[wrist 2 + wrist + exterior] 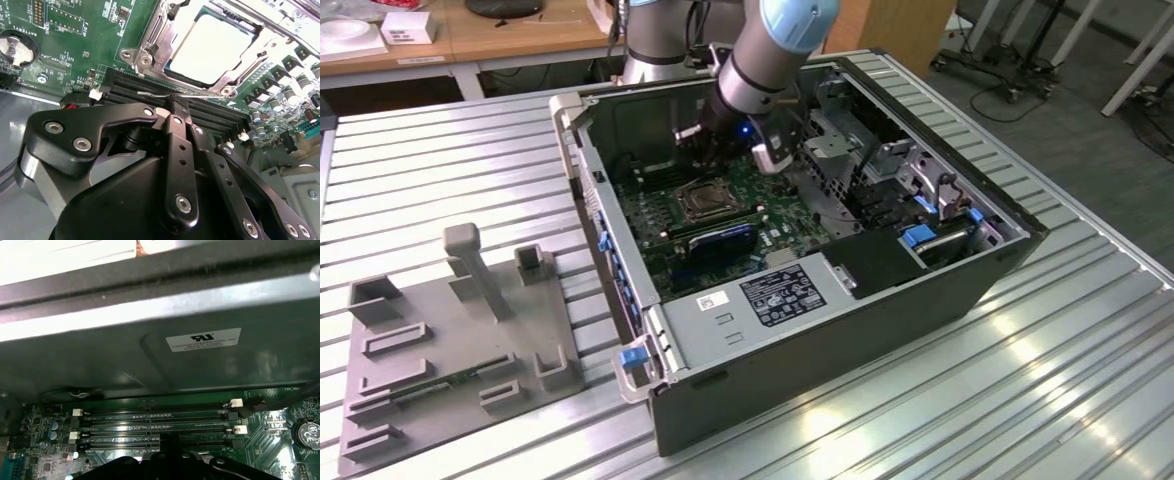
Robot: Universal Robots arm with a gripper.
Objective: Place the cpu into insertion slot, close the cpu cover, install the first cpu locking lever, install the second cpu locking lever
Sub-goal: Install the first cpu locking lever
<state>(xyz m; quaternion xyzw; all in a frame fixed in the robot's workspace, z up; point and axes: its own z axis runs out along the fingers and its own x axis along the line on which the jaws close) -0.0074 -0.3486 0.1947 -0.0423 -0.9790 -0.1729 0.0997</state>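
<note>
The cpu (pixel 210 47) lies in the insertion slot (pixel 704 200) on the green board, its silver top showing. The cpu cover (pixel 150 42), a silver frame, lies flat around it. A thin metal locking lever (pixel 205 95) runs along the socket's edge beside the black memory slots (pixel 132 87). My gripper (pixel 176 104) is shut, with its black fingertips right at this lever; whether they touch it I cannot tell. In the exterior view the gripper (pixel 698 150) hangs inside the open computer case, just behind the socket.
The case walls (pixel 594 190) close in around the arm. A silver-grey box with a white label (pixel 781 295) and a drive cage (pixel 907 190) stand nearby. Memory slots (pixel 160 427) and a coin battery (pixel 307 432) sit on the board. A grey fixture (pixel 454 340) stands at the exterior view's left.
</note>
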